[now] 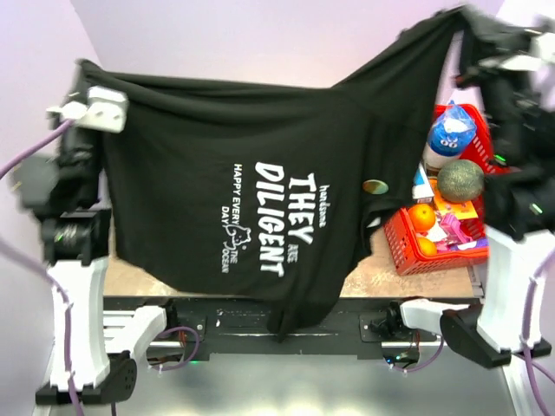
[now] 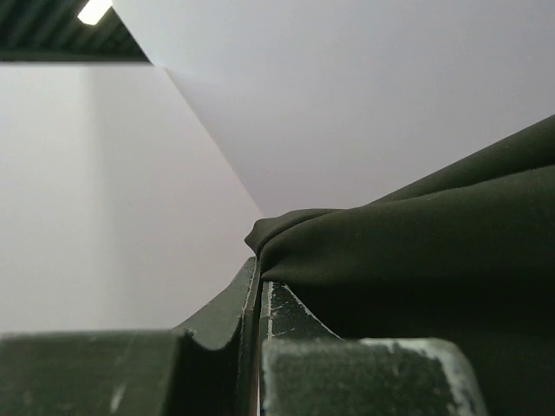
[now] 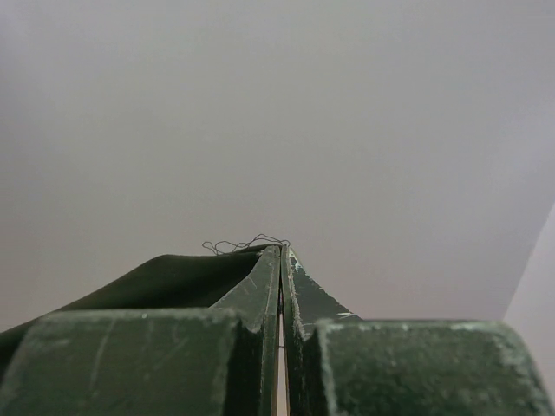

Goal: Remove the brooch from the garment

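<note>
Black T-shirt [image 1: 217, 165], printed "THEY ARE DILIGENT" and "HAPPY EVERY DAY", hangs spread between the arms. Left gripper [image 2: 259, 282] and right gripper [image 3: 281, 253] each pinch its cloth. The brooch can be made out.

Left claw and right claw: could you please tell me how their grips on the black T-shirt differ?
The left claw pinches a thick, bunched fold of the T-shirt, while the right claw catches only a thin edge with loose threads. In the top view, the right claw's corner sits higher in the picture than the left claw's. Both are shut on the cloth, holding the shirt spread between them.
</note>
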